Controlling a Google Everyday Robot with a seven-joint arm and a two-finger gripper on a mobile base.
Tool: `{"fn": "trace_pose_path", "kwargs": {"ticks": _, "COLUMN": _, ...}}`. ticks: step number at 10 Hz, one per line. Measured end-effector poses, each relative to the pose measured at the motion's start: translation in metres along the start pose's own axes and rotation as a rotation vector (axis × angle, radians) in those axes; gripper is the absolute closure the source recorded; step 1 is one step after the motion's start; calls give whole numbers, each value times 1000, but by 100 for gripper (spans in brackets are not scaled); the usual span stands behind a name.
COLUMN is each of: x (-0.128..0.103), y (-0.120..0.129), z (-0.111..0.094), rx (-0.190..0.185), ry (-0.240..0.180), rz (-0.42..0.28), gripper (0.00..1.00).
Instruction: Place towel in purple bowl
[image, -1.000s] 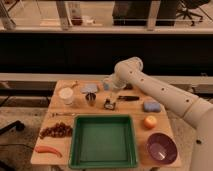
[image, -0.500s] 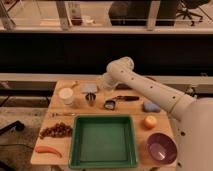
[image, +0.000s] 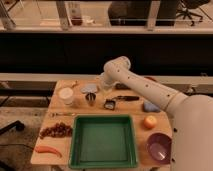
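The towel (image: 89, 88) is a small pale grey-blue cloth lying at the back of the wooden table (image: 142, 150), left of centre. My gripper (image: 100, 87) is at the end of the white arm, right beside the towel's right edge and well above the table. The purple bowl (image: 160, 148) stands at the front right corner, far from the gripper, and nothing shows inside it.
A green tray (image: 75, 142) fills the front middle. A metal cup (image: 91, 99) and a white cup (image: 66, 95) stand near the towel. A small black item (image: 110, 104), a dark-handled tool (image: 127, 98), a blue sponge (image: 150, 106), an orange (image: 150, 121), dark grapes (image: 55, 130) and a red-orange vegetable (image: 47, 149) lie around.
The arm has swung left across the back of the table, bringing the gripper from near the middle over to the towel. Nothing on the table has moved.
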Motion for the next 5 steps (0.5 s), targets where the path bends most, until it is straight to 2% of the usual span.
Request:
{"fn": "trace_pose_path", "kwargs": {"ticks": 1, "x": 0, "y": -1, "z": -2, "rx": 8, "ry": 23, "rz": -8, "gripper": 20}}
{"fn": "trace_pose_path", "kwargs": {"ticks": 3, "x": -9, "y": -6, "z": 4, "rx": 16, "ry": 27, "rz": -30, "gripper": 20}}
{"fn": "trace_pose_path", "kwargs": {"ticks": 5, "x": -14, "y": -16, "z": 31, "rx": 30, "ry": 27, "rz": -96, "gripper": 20}}
